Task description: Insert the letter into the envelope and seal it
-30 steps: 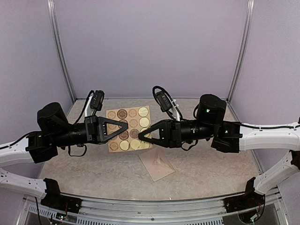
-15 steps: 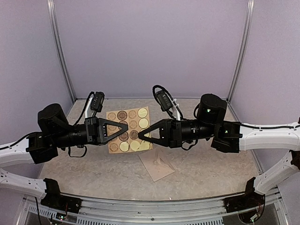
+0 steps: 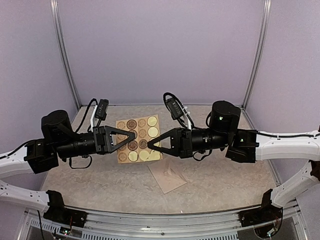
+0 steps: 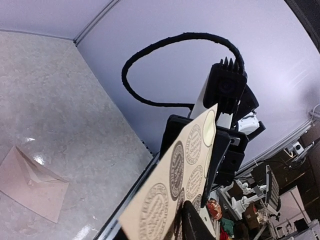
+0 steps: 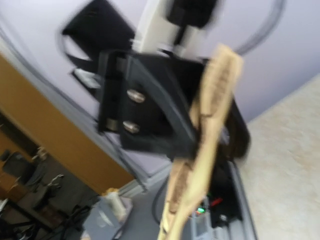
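Observation:
The pale pinkish envelope (image 3: pixel 167 176) lies flat on the table in front of both arms, its triangular flap seams showing; it also shows in the left wrist view (image 4: pixel 31 183). The letter is not in view. A tan sheet of round stickers (image 3: pixel 138 138) hangs above the table between the two grippers. My right gripper (image 3: pixel 149 146) is shut on the sheet's right edge. My left gripper (image 3: pixel 134 135) is at its left side, one finger (image 4: pixel 192 225) against the sheet (image 4: pixel 172 182); its grip is unclear. The right wrist view shows the sheet (image 5: pixel 210 125) edge-on and blurred.
Lilac walls with metal corner posts (image 3: pixel 65 60) close in the table on three sides. The speckled tabletop (image 3: pixel 100 185) spreads around the envelope. A metal rail (image 3: pixel 160 220) runs along the near edge between the arm bases.
The left arm has hardly moved. The sticker sheet has shifted a little to the right. The envelope has not moved.

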Tool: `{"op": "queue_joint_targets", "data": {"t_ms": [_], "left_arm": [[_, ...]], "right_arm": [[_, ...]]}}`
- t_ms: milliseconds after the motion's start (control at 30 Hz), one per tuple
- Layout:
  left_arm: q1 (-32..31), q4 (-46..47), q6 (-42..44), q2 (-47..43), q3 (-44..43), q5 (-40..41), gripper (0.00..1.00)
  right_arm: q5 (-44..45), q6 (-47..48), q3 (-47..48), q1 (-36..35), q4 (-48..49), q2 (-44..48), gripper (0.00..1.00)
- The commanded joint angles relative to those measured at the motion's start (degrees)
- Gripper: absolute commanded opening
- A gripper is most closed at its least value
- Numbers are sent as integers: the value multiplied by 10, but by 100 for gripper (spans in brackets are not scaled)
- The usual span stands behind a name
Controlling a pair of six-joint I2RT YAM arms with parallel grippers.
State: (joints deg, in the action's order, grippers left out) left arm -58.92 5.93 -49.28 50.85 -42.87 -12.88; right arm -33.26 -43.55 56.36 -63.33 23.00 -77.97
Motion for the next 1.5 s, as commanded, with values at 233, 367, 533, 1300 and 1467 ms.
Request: {"op": "queue_joint_targets", "data": {"t_ms": [233, 367, 533, 1300, 1467], "left_arm": [[-8, -236, 82, -58, -103, 246, 35], [-28, -204, 86, -34, -101, 226, 35], [-59, -107, 98, 8, -86, 148, 36], [-81, -64, 117, 87, -74, 86, 45], [-81, -64, 115, 87, -69, 88, 45]], "right_arm": [[188, 22, 77, -4, -262, 11, 0], [207, 15, 89, -4, -286, 0, 0], [202, 7, 94, -4, -278, -10, 0], [105, -17, 75, -3, -181, -2, 0], [89, -23, 72, -4, -161, -1, 0]]}}
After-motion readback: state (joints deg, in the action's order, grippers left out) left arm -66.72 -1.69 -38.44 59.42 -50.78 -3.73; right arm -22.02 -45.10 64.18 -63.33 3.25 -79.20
